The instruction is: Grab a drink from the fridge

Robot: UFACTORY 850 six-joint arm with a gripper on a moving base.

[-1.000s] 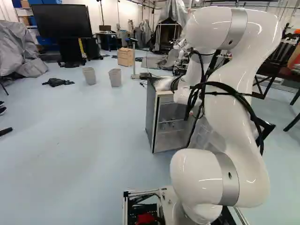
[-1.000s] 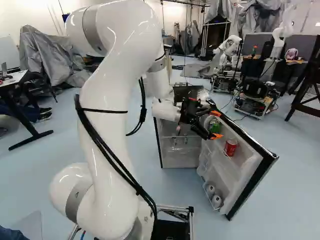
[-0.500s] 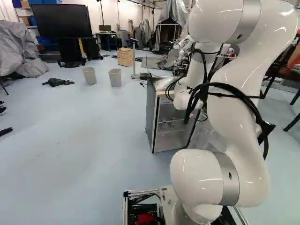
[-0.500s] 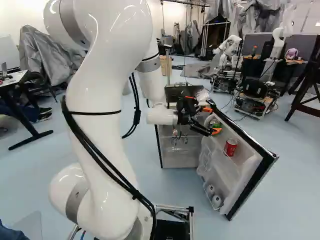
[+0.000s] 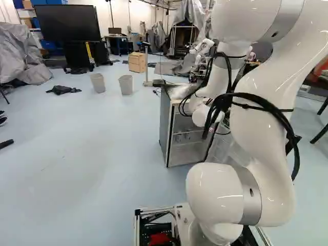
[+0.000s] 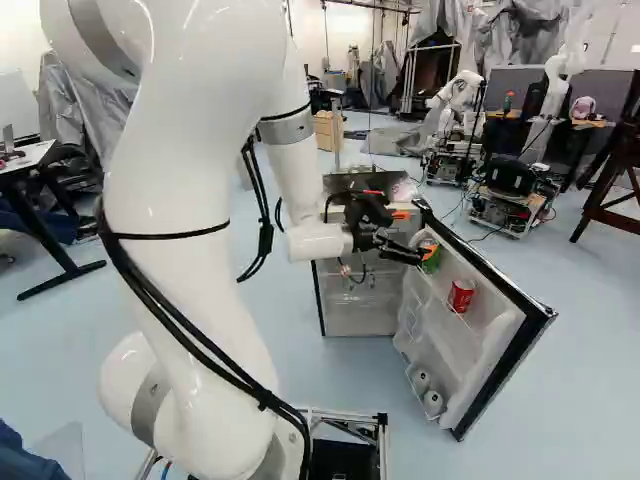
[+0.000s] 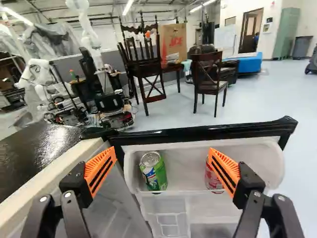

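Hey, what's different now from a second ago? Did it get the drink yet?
The arm has leaned back, its upper part now further left in the right base view. The gripper moved with it: its fingertips are slightly higher and further left there. It holds no drink; its fingers are apart. The base, fridge, open door, green can and red can stayed put.

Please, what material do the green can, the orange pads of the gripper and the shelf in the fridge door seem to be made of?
The green can looks like printed metal, probably aluminium: its top is silvery and shiny. The orange pads look matte and ribbed, perhaps rubber or flexible plastic; I cannot tell which. The door shelf seems smooth white moulded plastic, from its rounded corners.
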